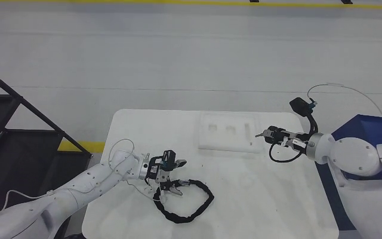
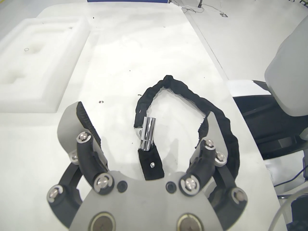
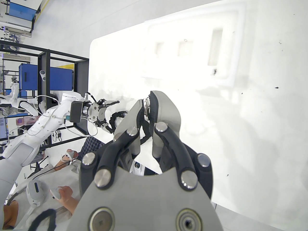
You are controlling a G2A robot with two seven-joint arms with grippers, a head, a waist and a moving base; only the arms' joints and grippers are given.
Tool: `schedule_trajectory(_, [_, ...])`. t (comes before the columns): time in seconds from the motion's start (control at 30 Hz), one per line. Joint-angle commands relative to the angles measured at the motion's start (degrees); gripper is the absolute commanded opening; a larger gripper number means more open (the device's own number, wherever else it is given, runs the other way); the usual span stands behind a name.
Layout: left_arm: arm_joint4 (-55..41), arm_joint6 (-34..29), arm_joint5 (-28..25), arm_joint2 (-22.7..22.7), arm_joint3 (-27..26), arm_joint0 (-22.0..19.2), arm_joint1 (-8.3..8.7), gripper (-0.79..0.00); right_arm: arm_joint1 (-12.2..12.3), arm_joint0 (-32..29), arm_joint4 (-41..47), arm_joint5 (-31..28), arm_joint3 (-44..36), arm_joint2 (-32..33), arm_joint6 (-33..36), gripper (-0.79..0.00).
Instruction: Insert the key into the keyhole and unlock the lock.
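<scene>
- left gripper (image 2: 144, 112) wide open, low over the table (image 1: 250, 191) about midway between its front and back edges, left of middle
- lock (image 1: 205, 197) lies flat on the table, left of middle
- its chrome cylinder (image 2: 148, 132) sits between the left gripper's spread fingers (image 2: 84, 121), nothing clamped on it
- neither finger touches the cylinder
- black-sleeved chain (image 2: 190, 93) loops out from the cylinder away from the gripper and back around past one finger
- right gripper (image 3: 147, 102) closed, pinching the key (image 3: 145, 106) between its tips
- key held in the air above the table, near the right end of the tray (image 1: 209, 143), well apart from the lock
- key tip pokes out toward the tray in the top view
- white foam tray with recesses lies at the back edge, about mid-table
- small ring sits on the tray
</scene>
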Motion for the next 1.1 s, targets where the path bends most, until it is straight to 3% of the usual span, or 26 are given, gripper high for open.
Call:
schedule_trajectory(0.0, [1.8,-0.2,1.4,-0.4,0.0,0.2,-0.2,0.0,0.0,0.0,0.0,0.0,0.0,0.0,0.0,-0.785])
schedule_trajectory(0.53, [2.9,-0.3,2.4,-0.7,0.0,0.3,-0.29,0.0,0.0,0.0,0.0,0.0,0.0,0.0,0.0,-0.785])
schedule_trajectory(0.63, [2.3,-2.8,4.7,-1.6,-0.6,1.3,-0.22,0.0,0.0,0.0,0.0,0.0,0.0,0.0,0.0,-0.785])
schedule_trajectory(1.07, [8.5,-0.3,12.8,-6.3,-4.6,8.4,3.75,0.0,0.0,0.0,0.0,0.0,0.0,0.0,0.0,-0.785])
